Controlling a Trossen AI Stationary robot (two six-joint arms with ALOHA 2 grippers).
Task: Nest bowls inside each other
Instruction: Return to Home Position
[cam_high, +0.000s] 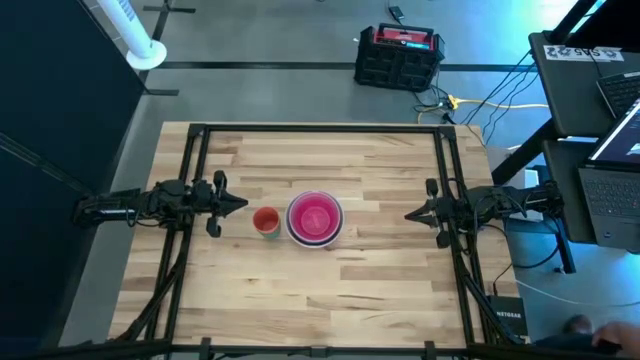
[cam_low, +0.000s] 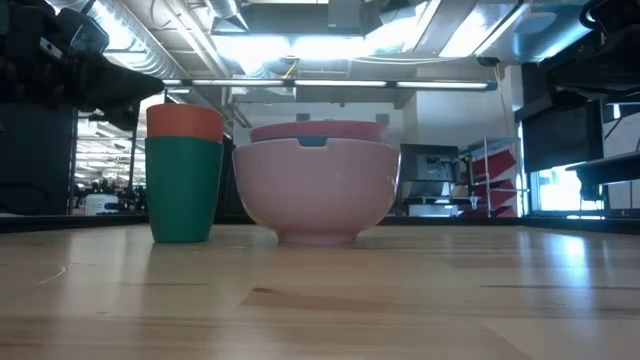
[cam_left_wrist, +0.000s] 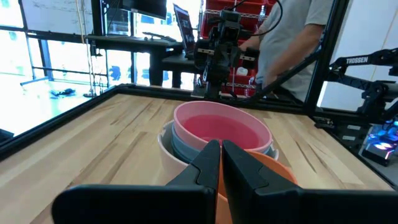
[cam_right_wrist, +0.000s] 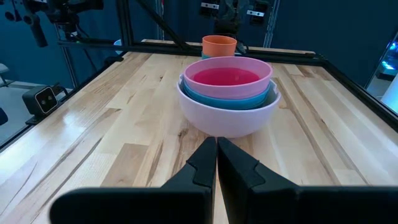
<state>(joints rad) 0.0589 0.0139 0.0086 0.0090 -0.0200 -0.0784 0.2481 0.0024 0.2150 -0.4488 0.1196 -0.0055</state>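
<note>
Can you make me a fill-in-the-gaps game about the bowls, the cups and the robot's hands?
1. The cup tucked inside the green cup is coloured ____.
2. The outermost bowl is ____.
3. The left hand and the right hand are both shut and hold ____.
Missing words: orange; white; nothing.

The nested bowls (cam_right_wrist: 227, 118) and the two stacked cups (cam_low: 184, 175) look like smooth plastic with a soft sheen, standing on a tabletop (cam_high: 350, 290) of pale, smooth-finished wooden strips edged by a matt black metal frame (cam_high: 320, 128).
</note>
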